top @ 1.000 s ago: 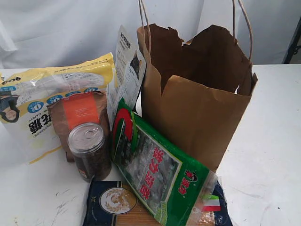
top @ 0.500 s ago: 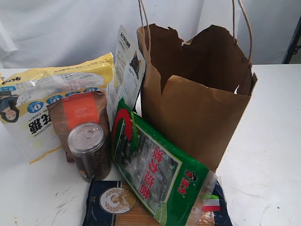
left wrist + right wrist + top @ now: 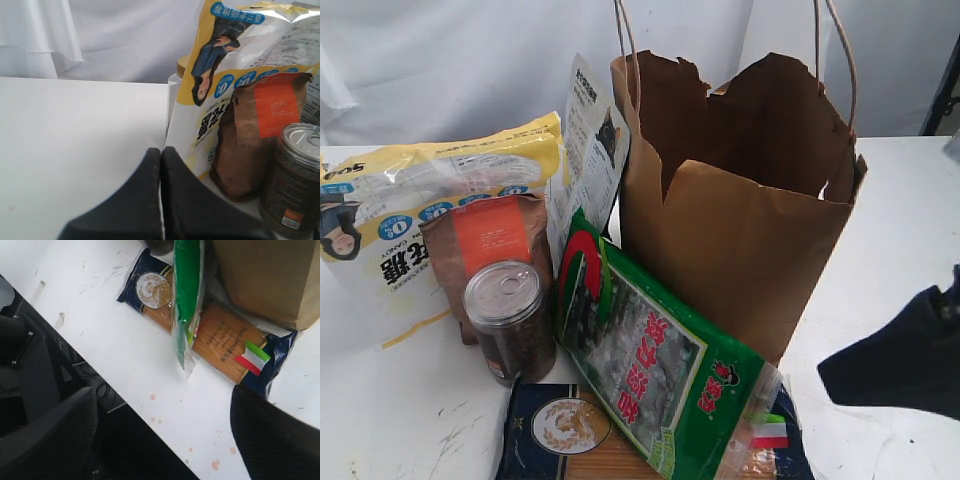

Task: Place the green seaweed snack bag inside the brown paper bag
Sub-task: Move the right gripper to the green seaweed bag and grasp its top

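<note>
- Right gripper [image 3: 164,395] spread; left gripper [image 3: 161,162] pressed together, empty.
- Green seaweed snack bag [image 3: 640,350] leans on brown paper bag [image 3: 740,240]: glossy film may slip, lifting may topple bag.

Left end effector [image 3: 161,150]: jaws pressed tight together, nothing gripped between them. Right end effector [image 3: 162,397]: jaws spread wide apart, empty, angled downward.
</note>
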Available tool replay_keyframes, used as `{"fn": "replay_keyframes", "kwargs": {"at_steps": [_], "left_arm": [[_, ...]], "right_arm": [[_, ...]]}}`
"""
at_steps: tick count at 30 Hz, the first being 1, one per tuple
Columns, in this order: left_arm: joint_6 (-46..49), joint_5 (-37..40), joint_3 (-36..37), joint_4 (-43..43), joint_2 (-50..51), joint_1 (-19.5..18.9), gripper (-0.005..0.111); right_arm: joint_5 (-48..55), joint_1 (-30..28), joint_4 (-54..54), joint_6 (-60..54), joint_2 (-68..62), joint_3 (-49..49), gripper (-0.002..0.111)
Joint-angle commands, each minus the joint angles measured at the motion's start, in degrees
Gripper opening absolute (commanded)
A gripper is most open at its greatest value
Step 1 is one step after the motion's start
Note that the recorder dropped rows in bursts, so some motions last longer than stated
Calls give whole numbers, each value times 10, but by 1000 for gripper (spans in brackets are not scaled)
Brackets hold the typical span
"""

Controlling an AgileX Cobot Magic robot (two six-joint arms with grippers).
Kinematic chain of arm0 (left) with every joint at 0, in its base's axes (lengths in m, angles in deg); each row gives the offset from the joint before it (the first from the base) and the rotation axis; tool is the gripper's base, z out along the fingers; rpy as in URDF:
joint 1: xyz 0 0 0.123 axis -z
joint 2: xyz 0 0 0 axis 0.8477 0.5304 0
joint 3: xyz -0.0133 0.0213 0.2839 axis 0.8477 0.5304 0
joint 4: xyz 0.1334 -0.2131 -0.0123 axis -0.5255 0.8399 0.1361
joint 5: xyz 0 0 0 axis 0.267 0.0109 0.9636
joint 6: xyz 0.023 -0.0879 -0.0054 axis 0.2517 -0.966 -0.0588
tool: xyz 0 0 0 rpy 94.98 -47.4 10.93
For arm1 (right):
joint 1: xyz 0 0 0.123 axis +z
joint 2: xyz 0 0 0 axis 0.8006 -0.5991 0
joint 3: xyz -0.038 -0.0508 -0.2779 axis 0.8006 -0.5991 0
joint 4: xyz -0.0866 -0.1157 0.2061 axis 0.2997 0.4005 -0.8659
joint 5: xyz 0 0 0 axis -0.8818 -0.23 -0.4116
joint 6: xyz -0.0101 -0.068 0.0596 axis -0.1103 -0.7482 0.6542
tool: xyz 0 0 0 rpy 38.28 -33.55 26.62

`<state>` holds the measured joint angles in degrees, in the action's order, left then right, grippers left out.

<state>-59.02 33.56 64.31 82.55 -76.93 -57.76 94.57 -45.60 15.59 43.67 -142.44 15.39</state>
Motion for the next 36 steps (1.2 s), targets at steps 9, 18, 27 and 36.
{"fn": "replay_keyframes", "kwargs": {"at_steps": [9,18,27,36], "left_arm": [[-2,-5,0,7,-2,1,0],[-2,-5,0,7,-2,1,0],[-2,-5,0,7,-2,1,0],[-2,-5,0,7,-2,1,0]], "right_arm": [[-215,110,-1,-36,-97,-30,69],[-277,195,-3,-36,-169,-30,68],[-341,267,-2,-36,-234,-30,63],[-358,308,0,-36,-243,-30,4]]}}
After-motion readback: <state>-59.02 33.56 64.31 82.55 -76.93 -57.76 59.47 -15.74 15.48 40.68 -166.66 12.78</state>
